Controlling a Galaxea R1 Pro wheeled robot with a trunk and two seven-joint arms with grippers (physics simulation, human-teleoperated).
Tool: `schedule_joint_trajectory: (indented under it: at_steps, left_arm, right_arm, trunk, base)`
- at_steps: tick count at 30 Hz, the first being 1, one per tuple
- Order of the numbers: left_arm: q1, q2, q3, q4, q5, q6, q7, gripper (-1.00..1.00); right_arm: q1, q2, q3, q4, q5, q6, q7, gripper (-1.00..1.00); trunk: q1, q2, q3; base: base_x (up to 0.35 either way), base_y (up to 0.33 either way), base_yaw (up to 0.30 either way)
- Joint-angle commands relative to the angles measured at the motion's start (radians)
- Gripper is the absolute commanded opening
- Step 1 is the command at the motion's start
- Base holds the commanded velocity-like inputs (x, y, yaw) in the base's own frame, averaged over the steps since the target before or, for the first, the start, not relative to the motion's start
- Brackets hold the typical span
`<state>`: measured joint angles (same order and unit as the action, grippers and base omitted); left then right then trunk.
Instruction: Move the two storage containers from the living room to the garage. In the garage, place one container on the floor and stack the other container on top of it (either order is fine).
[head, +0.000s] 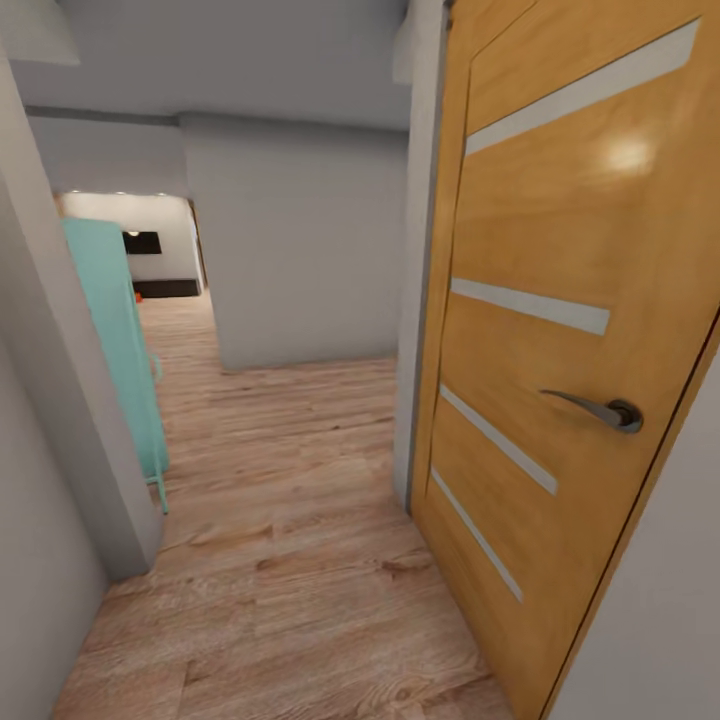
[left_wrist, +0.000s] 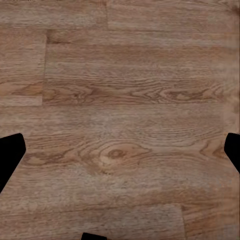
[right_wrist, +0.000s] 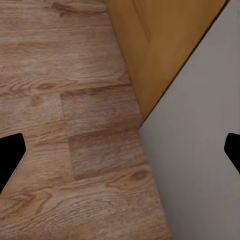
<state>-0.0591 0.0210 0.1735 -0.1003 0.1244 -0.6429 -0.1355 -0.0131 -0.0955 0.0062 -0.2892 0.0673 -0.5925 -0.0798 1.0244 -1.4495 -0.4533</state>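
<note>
From the head view, going left to right: a plain grey wall (head: 40, 480) stands close at the left edge, with a square corner. Just beyond it is a tall mint-green appliance (head: 115, 340), smooth-sided, with a thin handle on its near edge. A tiny orange speck shows by its far edge, too small to identify. Behind it the corridor opens into a far room with a white wall, a black rectangular screen (head: 141, 242) and a low dark cabinet (head: 167, 288) beneath it. In the middle, a grey wall block (head: 300, 250) juts into the passage. The light wood plank floor (head: 290, 560) runs from the near foreground back toward the far room, with strong grain and knots. At the right, an orange-brown wooden door (head: 560, 300) stands closed, with four pale slanted strips set in it and a curved grey metal lever handle (head: 600, 408). A grey wall fills the bottom right corner.

In the left wrist view, the left gripper (left_wrist: 120, 152) points down at bare plank floor; its two black fingertips (left_wrist: 10, 155) sit at opposite edges, spread wide with nothing between.

In the right wrist view, the right gripper (right_wrist: 120, 152) hangs likewise over planks, the door's lower edge and a grey wall corner, its fingertips (right_wrist: 10, 157) wide apart and empty.
</note>
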Motion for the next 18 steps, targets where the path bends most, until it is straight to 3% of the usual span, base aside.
schedule_joint_trajectory:
  at_steps: [1, 8, 18]
  left_arm:
    - [-0.001, 0.001, 0.004, 0.001, 0.017, -0.001, -0.022, 1.0]
    - [-0.001, 0.005, 0.006, 0.001, 0.028, 0.0, -0.039, 1.0]
    - [-0.001, 0.001, 0.006, 0.001, 0.029, 0.0, -0.041, 1.0]
  right_arm:
    - [-0.001, 0.001, 0.0, 0.001, 0.016, -0.002, -0.008, 1.0]
    - [-0.001, 0.007, 0.001, 0.002, 0.063, -0.002, -0.008, 1.0]
    - [-0.001, 0.009, 0.002, 0.002, 0.077, -0.002, -0.008, 1.0]
  trunk:
    - [0.001, 0.0, -0.001]
    - [0.001, 0.0, -0.001]
    - [0.001, 0.0, -0.001]
  base:
    - [0.325, 0.0, 0.0]
    - [0.325, 0.0, 0.028]
    - [0.325, 0.0, 0.275]
